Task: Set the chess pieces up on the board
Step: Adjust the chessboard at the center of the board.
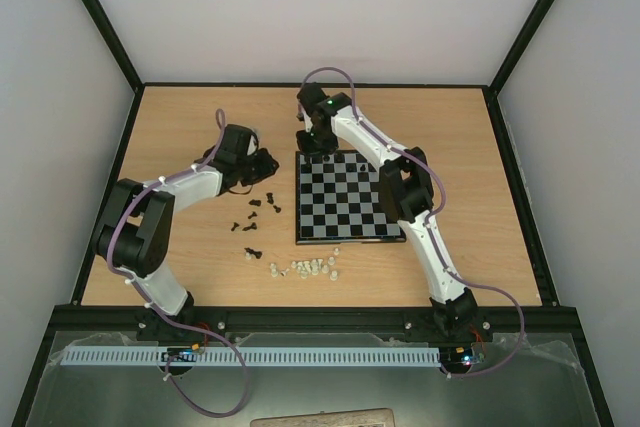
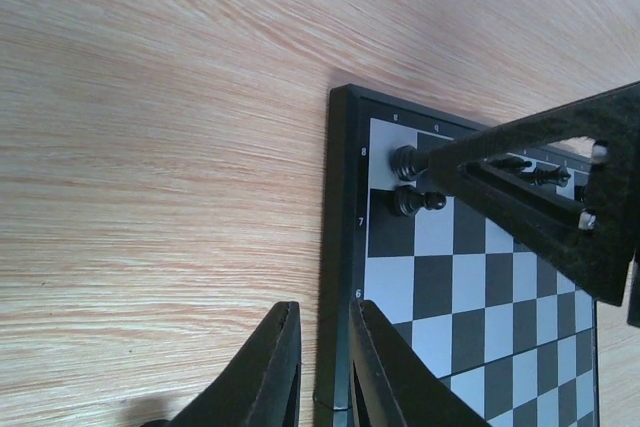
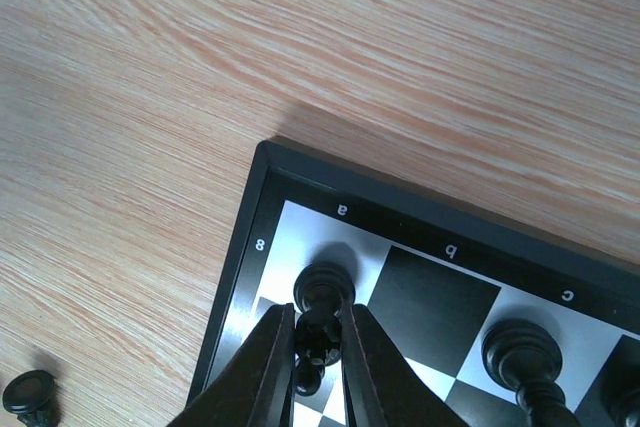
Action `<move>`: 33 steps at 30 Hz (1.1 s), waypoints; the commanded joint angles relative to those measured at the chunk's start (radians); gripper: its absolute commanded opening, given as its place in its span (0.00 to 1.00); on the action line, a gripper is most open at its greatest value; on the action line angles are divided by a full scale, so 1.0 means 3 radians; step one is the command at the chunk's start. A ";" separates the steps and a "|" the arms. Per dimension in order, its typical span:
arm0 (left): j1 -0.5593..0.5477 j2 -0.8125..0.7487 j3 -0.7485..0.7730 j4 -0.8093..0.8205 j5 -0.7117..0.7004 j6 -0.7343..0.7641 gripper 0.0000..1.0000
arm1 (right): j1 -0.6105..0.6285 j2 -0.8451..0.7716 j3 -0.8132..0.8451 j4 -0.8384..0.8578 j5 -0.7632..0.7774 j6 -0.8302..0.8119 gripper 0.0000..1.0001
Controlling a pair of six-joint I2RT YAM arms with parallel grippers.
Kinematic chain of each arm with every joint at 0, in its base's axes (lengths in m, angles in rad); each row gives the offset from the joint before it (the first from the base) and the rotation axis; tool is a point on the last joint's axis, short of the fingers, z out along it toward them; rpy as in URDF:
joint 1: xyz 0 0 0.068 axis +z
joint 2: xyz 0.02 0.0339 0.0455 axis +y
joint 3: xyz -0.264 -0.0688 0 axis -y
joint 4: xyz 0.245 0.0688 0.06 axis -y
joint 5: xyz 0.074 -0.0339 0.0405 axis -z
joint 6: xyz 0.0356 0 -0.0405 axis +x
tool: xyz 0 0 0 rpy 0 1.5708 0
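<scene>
Standing between right jaws: black chessman (image 3: 322, 292)

The top external camera sits high above and behind the arm bases, looking down over the whole tabletop (image 1: 450, 127) from afar, with the left pincer (image 1: 266, 163) and right pincer (image 1: 318, 151) small near its middle. Each wrist camera rides just behind its own pincer and looks along the fingers at very close range, onto the wood and the board (image 1: 345, 199) beyond the tips. All three views share the board corner under the right pincer, where a chess piece (image 3: 325, 290) stands between its fingertips.
</scene>
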 commanded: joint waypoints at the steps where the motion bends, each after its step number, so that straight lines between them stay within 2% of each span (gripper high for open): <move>1: 0.0039 -0.0097 -0.0051 0.0033 0.0048 0.0043 0.17 | 0.0030 0.0124 0.0145 -0.0150 0.0003 0.0028 0.14; 18: 0.0064 -0.0083 -0.0066 0.0082 0.0075 0.0036 0.16 | 0.0030 0.0180 0.0163 -0.0011 0.0010 0.0063 0.15; 29: 0.0064 -0.0118 -0.0066 0.0070 0.0062 0.0031 0.16 | 0.0030 -0.0005 0.0086 0.0051 -0.0013 0.0051 0.25; 33: 0.0063 -0.0151 -0.0066 0.0047 0.0036 0.0037 0.16 | 0.0035 -0.0168 -0.0014 0.0134 0.0012 0.0070 0.33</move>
